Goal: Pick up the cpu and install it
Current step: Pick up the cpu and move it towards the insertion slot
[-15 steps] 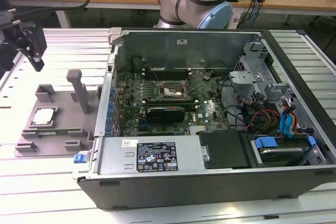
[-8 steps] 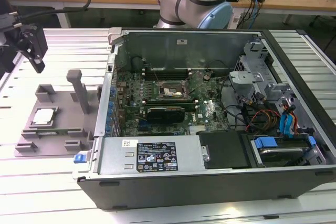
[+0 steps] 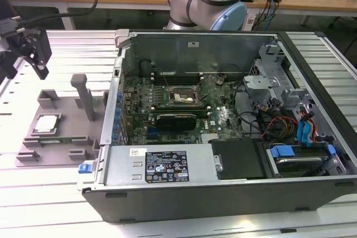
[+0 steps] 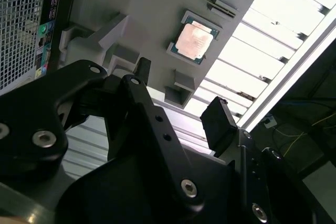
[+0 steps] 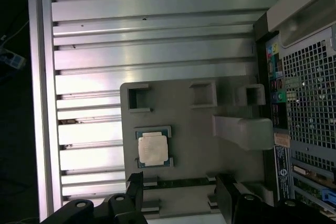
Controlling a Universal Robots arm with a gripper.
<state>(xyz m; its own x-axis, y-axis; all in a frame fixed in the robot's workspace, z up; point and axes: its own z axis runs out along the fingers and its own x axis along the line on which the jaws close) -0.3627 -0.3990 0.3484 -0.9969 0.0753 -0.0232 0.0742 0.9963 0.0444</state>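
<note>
Step in hand, by judgement: approach for the pick. Nothing lifted yet.

Gripper at the exterior view's upper left, up in the air above the slatted desk, well apart from the cpu. Fingers spread wide in the second wrist view, nothing between them.

Cpu seated flat in a shallow pocket of the grey tray, toward the exterior view's lower left, beside the open computer case. Socket inside the case, well apart from the tray.

To do it well, probably:
- Centre over the chip, fingers square to two opposite edges.
- Come straight down, no tilt.
- Keep clear of the raised blocks and the tall post standing near the pocket.
- Grip by the rim only, lightly; likely thin, rigid and easy to skew in its seat.

Look of the cpu: small flat square, pale silvery metal lid with a dull sheen, thin darker rim around it. Faint pinkish cast in the second wrist view. Lying level, edges parallel to the tray's.
</note>
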